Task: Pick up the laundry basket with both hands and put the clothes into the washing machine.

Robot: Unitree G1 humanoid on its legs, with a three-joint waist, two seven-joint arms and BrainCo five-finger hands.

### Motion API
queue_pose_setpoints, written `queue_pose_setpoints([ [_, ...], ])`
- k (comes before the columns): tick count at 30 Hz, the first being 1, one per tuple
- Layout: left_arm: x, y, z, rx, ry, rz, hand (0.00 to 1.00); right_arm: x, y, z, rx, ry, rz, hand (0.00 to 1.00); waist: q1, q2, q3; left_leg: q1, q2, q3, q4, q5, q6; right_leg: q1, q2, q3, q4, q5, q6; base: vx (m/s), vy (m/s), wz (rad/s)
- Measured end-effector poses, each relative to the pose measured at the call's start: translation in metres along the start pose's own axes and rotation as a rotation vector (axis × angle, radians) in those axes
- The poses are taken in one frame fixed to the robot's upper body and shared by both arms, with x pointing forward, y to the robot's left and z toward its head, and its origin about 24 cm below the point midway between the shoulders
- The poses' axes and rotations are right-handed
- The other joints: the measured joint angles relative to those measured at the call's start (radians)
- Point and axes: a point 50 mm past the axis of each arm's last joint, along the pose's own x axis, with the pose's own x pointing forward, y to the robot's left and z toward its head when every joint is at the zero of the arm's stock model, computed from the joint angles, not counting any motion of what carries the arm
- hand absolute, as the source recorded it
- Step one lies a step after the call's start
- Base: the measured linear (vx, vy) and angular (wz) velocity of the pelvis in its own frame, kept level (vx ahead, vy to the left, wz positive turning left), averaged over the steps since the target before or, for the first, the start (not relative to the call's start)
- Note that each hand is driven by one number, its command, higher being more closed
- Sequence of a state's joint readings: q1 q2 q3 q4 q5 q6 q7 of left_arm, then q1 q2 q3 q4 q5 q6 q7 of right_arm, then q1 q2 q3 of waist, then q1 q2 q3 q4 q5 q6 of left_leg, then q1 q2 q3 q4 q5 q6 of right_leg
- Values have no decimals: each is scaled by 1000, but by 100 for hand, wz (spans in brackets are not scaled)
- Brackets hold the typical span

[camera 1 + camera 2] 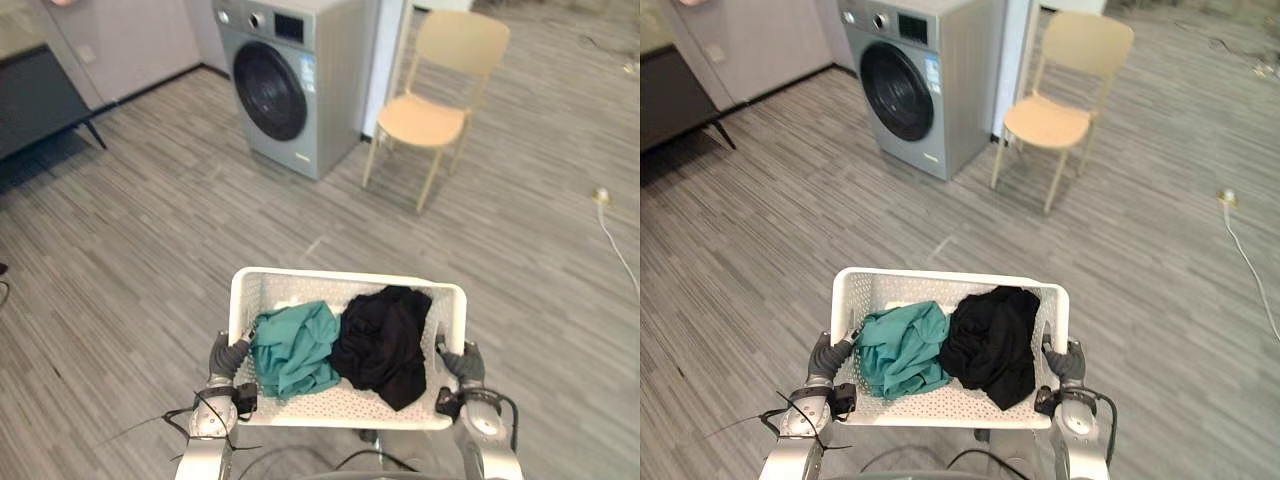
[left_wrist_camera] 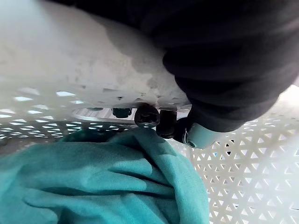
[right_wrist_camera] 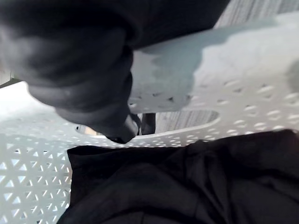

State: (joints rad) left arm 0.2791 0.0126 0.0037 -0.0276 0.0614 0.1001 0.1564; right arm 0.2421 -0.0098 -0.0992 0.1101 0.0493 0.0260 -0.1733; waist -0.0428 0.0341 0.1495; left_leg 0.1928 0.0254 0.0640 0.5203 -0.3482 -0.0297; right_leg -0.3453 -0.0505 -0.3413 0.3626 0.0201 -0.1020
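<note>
**STATUS: BASKET LIFTED, LOADING NOT STARTED**

1. Task progress

The washing machine (image 1: 290, 85) stands at the far side of the grey plank floor (image 1: 150, 230), well apart from the robot; its round dark door (image 1: 268, 92) appears closed. A pale wooden chair (image 1: 435, 100) stands just beside the machine. The white perforated laundry basket (image 1: 345, 282) is directly in front of the robot, gripped at both short sides and, by judgement, clear of the floor; the pick-up step is therefore complete. Both garments lie inside the basket: a teal garment (image 1: 295, 348) on the robot's left and a black garment (image 1: 385, 345) on its right, touching at the middle. Outstanding steps, as judged: approach the machine; open the door; transfer both garments into the drum.

2. Hand state

The left hand (image 1: 228, 357) is closed on the basket's left handle; in the left wrist view its dark fingertips (image 2: 147, 115) curl through the handle slot and under the rim, directly above the teal cloth. The right hand (image 1: 462, 364) is closed on the right handle; in the right wrist view a finger (image 3: 122, 130) hooks into the slot beside the black cloth. Neither hand touches a garment with any grip; both hold the basket alone.
</note>
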Motion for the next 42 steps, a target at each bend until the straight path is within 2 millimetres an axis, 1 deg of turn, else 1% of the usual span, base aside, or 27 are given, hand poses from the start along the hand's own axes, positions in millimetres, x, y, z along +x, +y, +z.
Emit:
queue_pose_setpoints([
  [1,-2,0,2,-15,-10,8,100,-1,-1,8,-4,-37,5,100,3,30,1,-93,69,33,218,65,-15,38,50,-1,-16,-25,-10,994,-238,-42],
  [2,-3,2,3,-34,-19,27,100,-2,3,18,-8,-79,28,100,18,47,0,-200,157,52,476,237,-57,93,117,16,-44,-52,-33,560,-112,-72],
  [3,-2,3,4,-42,-25,30,100,-2,3,22,-2,-95,32,100,31,51,-1,-247,203,58,588,249,-59,128,148,31,-63,-64,-41,681,-127,-97],
  [4,-2,3,6,-47,-37,28,100,-3,3,25,10,-106,23,100,48,45,5,-323,260,63,747,232,-34,207,190,62,-98,-85,-52,513,-77,-79],
  [5,-1,3,7,-47,-43,27,100,-4,2,25,13,-109,10,100,60,28,8,-372,276,67,798,211,-9,264,194,91,-121,-104,-49,731,-96,-73],
  [7,-3,3,5,-50,-38,27,100,-6,1,27,16,-117,7,100,63,3,5,-471,292,86,782,170,54,356,184,145,-173,-125,-40,560,-28,-58],
  [10,-4,4,4,-58,-33,23,100,-6,1,26,18,-114,7,100,87,-1,9,-578,302,88,470,121,49,446,149,230,-226,-151,-4,508,133,-79],
  [11,-5,4,3,-60,-29,24,100,-6,1,26,18,-113,7,100,89,-2,11,-582,291,81,257,133,29,474,133,251,-233,-171,10,432,242,-41],
  [13,-6,3,2,-67,-26,25,100,-5,0,26,16,-115,3,100,89,-7,13,-559,251,39,-93,196,-59,504,98,284,-219,-235,58,450,330,-44],
  [14,-7,2,2,-70,-26,24,100,-4,0,27,15,-118,0,100,93,11,3,-544,248,23,-188,209,-79,511,90,305,-201,-268,77,510,427,-75],
  [15,-7,4,2,-62,-27,26,100,-4,1,25,21,-109,1,100,111,8,-4,-528,244,26,-163,291,-95,515,66,345,-154,-328,101,444,386,-79],
  [16,-9,6,2,-56,-27,27,100,-4,1,25,21,-105,1,100,115,-7,-10,-531,228,34,-124,297,-93,516,45,358,-134,-357,107,488,377,-85],
  [18,-12,13,0,-35,-21,44,100,-8,9,20,45,-84,13,100,115,-64,-40,-535,188,84,14,203,-57,421,-30,373,122,-394,151,511,360,-67],
  [19,-12,14,1,-29,-27,41,100,-8,10,20,45,-88,15,100,115,-70,-35,-525,181,101,41,176,-47,366,-47,369,263,-377,170,500,374,-48],
  [20,-11,16,7,-14,-53,38,100,-7,14,21,60,-88,19,100,109,-93,-3,-473,168,133,87,124,-20,267,-95,369,536,-281,209,375,283,-22],
  [21,-10,17,8,-8,-57,35,100,-7,14,20,65,-81,14,100,101,-94,10,-445,165,144,110,94,-7,236,-110,368,643,-228,219,443,263,-17],
  [23,-9,21,6,10,-42,50,100,-5,19,12,66,-47,16,100,80,-81,22,-322,171,174,129,9,10,145,-123,326,872,-235,196,464,187,-23],
  [25,-9,24,9,23,-54,66,100,-2,25,16,67,-59,38,100,82,-75,21,-233,182,212,88,-35,-1,73,-135,227,831,-267,141,402,111,-45],
  [28,-9,28,18,13,-98,82,100,6,31,28,74,-99,55,100,82,-70,20,-156,203,257,46,-85,-37,-13,-146,62,466,-277,117,435,8,-42],
  [29,-9,30,17,9,-95,90,100,9,32,29,69,-100,61,100,80,-72,18,-121,204,275,20,-91,-61,-8,-137,20,252,-241,111,501,-57,-12],
  [30,-8,29,13,6,-75,90,100,11,34,25,52,-85,70,100,68,-56,9,-89,208,274,-11,-99,-85,18,-102,12,166,-95,76,541,-68,-5],
  [32,-6,24,1,-14,-22,90,100,14,31,21,22,-63,69,100,68,-13,-20,-66,222,217,-36,-54,-114,34,-71,7,173,-132,63,657,-46,-8],
  [34,-7,17,-2,-47,-3,91,100,15,27,22,0,-69,69,100,63,4,-13,-115,237,159,123,39,-89,63,-68,-2,192,-176,61,658,-107,-10],
  [36,-8,16,-4,-51,10,92,100,13,23,20,-8,-66,59,100,64,33,-12,-241,327,120,435,298,-47,203,-11,-15,90,-206,56,413,-104,-13],
  [37,-8,16,-4,-49,9,89,100,12,22,22,-6,-77,57,100,76,39,-14,-298,363,105,565,347,-39,259,13,-11,44,-216,56,467,-23,-32],
  [40,0,14,5,-50,-30,79,100,12,19,28,17,-111,39,100,90,22,-13,-485,383,135,755,256,60,392,20,15,-65,-219,59,543,45,-24],
  [42,3,14,6,-45,-36,76,100,12,20,28,21,-112,37,100,92,7,-5,-545,372,177,662,201,52,437,-6,28,-88,-218,61,420,172,-19],
])
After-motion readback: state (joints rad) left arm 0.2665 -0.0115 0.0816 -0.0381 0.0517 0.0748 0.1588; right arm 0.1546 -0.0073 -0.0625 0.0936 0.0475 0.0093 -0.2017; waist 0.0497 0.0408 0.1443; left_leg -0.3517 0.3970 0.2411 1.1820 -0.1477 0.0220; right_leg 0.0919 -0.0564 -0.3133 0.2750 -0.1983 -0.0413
